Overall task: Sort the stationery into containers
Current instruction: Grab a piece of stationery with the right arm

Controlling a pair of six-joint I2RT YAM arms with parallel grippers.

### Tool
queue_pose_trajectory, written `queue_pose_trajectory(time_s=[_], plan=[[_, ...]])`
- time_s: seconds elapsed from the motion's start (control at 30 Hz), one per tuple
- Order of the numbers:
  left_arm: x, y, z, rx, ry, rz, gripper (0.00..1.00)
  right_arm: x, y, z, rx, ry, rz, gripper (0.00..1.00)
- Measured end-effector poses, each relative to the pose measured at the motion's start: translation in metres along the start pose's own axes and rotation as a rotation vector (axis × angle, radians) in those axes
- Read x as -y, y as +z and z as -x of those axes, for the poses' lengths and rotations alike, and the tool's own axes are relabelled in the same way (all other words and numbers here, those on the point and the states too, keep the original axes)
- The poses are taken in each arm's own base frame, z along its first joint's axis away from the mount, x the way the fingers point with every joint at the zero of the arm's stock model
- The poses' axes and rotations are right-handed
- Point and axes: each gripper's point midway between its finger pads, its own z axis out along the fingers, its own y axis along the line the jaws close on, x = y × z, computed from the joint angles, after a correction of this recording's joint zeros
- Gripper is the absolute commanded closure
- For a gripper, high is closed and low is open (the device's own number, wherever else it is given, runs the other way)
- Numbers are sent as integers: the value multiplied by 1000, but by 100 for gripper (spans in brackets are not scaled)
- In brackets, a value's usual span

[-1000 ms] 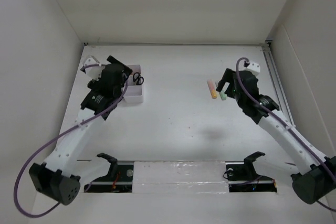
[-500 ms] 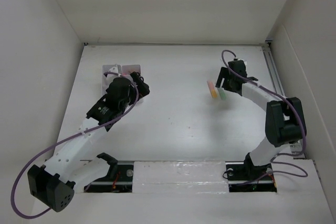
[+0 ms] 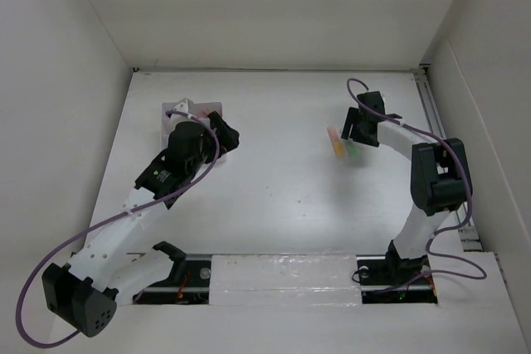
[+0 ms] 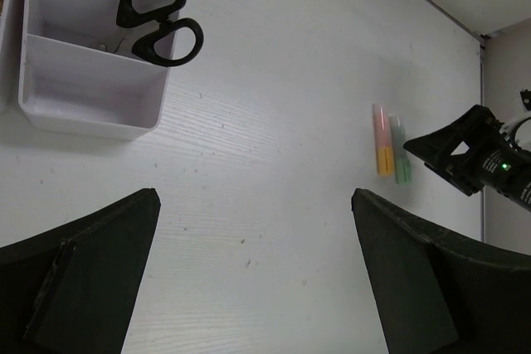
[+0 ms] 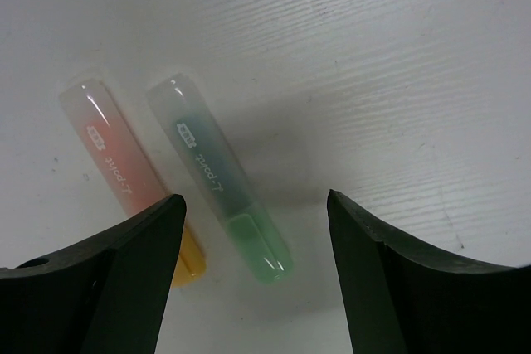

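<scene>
Top external view: A white organizer [image 3: 202, 110] sits at the far left of the pale desk [image 3: 274, 205], half hidden under the left arm [image 3: 158, 176]. Two stubby markers lie well apart from it at the far right.
Organizer: In the left wrist view, one corner shows thin translucent walls dividing rectangular compartments. The nearest compartment in view holds nothing that can be made out.
Scissors [image 4: 158, 26]: The black-handled pair lies inside the compartment behind, its two loops sticking out over the organizer's outer side wall.
Neighbouring compartment: A pinkish shape shows at the top edge of the left wrist view, cropped too tightly to name.
Orange marker [image 5: 124, 176]: It lies flat on the desk outside any container, just beside the green one and parallel to it.
Green marker [image 5: 216, 176]: It lies flat on the desk with its clear cap pointing away from the right wrist camera.
Left pincer [image 4: 257, 288]: Its fingers are spread wide and grip nothing. It hangs over bare desk just beside the organizer's corner.
Right pincer [image 5: 253, 205]: Its fingers are spread, one on each side of the green marker, and neither is seen touching it. The finger on the orange side stands over that marker's yellow end.
</scene>
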Motion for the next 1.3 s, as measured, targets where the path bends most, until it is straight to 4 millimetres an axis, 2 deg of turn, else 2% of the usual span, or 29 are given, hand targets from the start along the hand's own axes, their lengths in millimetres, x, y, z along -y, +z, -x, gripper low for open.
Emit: queue_pose_trajectory(time_s=[0.17, 0.33, 0.67, 1.0, 1.03, 1.13, 1.17, 1.27, 1.3], plan=[[1, 0, -2, -12, 9, -9, 0, -3, -2, -7, -19, -18, 1, 25], [1, 2, -4, -21, 14, -9, 0, 3, -7, -18, -66, -53, -22, 25], [1, 2, -4, -22, 22, -9, 0, 12, -11, -35, -134, -101, -47, 33], [1, 2, -5, -23, 22, -9, 0, 1, 1, -39, -181, -160, -6, 38], [1, 2, -5, -23, 22, -9, 0, -1, 1, -38, -182, -165, 7, 40], [1, 2, -5, -23, 22, -10, 0, -8, 2, -37, -191, -185, 36, 57], [1, 2, -5, -23, 22, -10, 0, -10, 3, -38, -195, -191, 40, 69], [1, 2, -5, -23, 22, -10, 0, -10, 3, -39, -203, -196, 44, 79], [1, 2, -5, -22, 22, -10, 0, -10, 3, -39, -203, -196, 44, 87]])
